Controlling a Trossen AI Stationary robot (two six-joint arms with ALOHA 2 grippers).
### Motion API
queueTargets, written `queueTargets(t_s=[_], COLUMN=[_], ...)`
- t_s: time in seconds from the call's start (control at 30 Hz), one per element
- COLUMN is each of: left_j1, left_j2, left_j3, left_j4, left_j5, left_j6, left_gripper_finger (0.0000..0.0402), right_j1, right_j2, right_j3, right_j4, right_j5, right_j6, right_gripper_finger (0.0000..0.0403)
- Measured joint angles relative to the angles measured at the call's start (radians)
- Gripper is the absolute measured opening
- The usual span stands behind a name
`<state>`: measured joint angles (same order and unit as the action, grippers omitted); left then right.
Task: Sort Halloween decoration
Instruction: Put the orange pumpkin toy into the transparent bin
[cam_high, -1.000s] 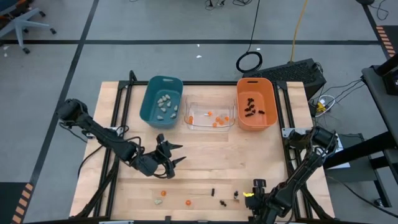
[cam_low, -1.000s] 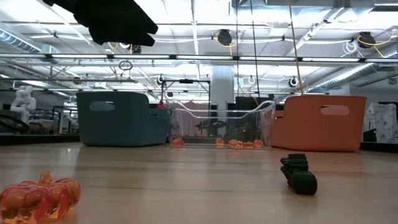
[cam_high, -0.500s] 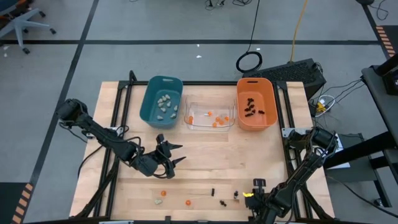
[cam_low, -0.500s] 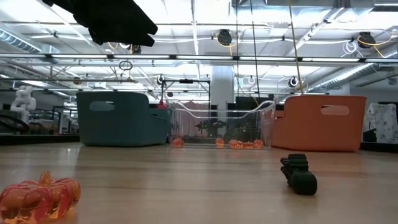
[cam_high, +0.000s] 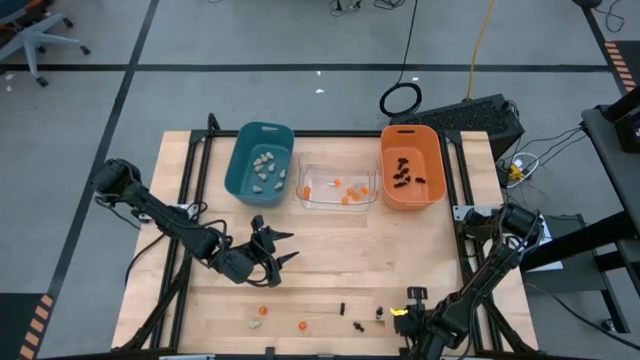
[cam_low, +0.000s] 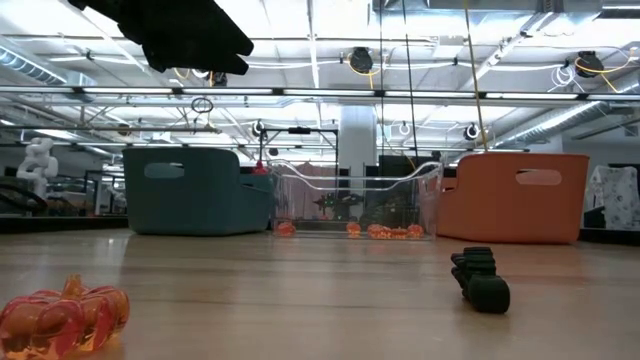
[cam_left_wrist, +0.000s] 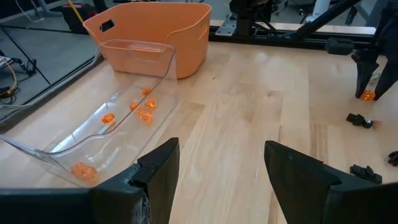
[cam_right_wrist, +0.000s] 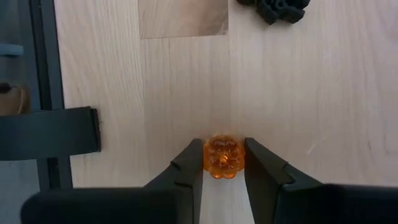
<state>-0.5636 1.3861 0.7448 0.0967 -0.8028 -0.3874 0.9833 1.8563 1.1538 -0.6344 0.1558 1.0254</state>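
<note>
The right end effector (cam_right_wrist: 224, 163) has its two fingers closed against a small round orange pumpkin (cam_right_wrist: 223, 157), ribbed and translucent, low at the worktop's (cam_high: 330, 260) near edge. The left end effector (cam_left_wrist: 221, 165) hangs wide open and empty over the middle. The teal bin (cam_high: 260, 160) holds about six pale lumps, the clear bin (cam_high: 337, 186) about six orange pumpkins, and the orange bin (cam_high: 411, 166) several black spiders.

Right gripper (cam_high: 398, 322) at high view's bottom edge, partly cut off
</note>
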Motion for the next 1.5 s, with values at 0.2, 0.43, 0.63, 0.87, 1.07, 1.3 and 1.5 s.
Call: queueTargets(t_s=[0.2, 0.43, 0.63, 0.87, 1.07, 1.3, 1.5], left_j1=[0.000, 0.000, 0.000, 0.000, 0.000, 0.000, 0.000], left_j2=[0.000, 0.000, 0.000, 0.000, 0.000, 0.000, 0.000], left_j3=[0.000, 0.000, 0.000, 0.000, 0.000, 0.000, 0.000], left_j4=[0.000, 0.000, 0.000, 0.000, 0.000, -0.001, -0.002], left_j5=[0.000, 0.000, 0.000, 0.000, 0.000, 0.000, 0.000], left_j6=[0.000, 0.005, 0.009, 0.028, 0.030, 0.054, 0.061], left_gripper_finger=[0.0232, 0.0232, 0.0232, 0.0232, 0.0232, 0.0232, 0.0232], right_j1=[-0.002, -0.013, -0.035, -0.072, -0.131, -0.226, -0.294], right_j2=[-0.055, -0.134, -0.203, -0.241, -0.224, -0.191, -0.191], right_j3=[-0.004, -0.003, -0.002, -0.001, 0.000, 0.000, 0.000], right_j4=[0.001, 0.001, 0.014, 0.124, 0.249, 0.326, 0.311], right_j5=[0.026, 0.210, 0.377, 0.607, 0.740, 0.760, 0.760], right_j6=[-0.031, -0.173, -0.329, -0.615, -0.778, -0.966, -1.098], right_gripper_finger=[0.0066, 0.0067, 0.0068, 0.0070, 0.0070, 0.0070, 0.0070])
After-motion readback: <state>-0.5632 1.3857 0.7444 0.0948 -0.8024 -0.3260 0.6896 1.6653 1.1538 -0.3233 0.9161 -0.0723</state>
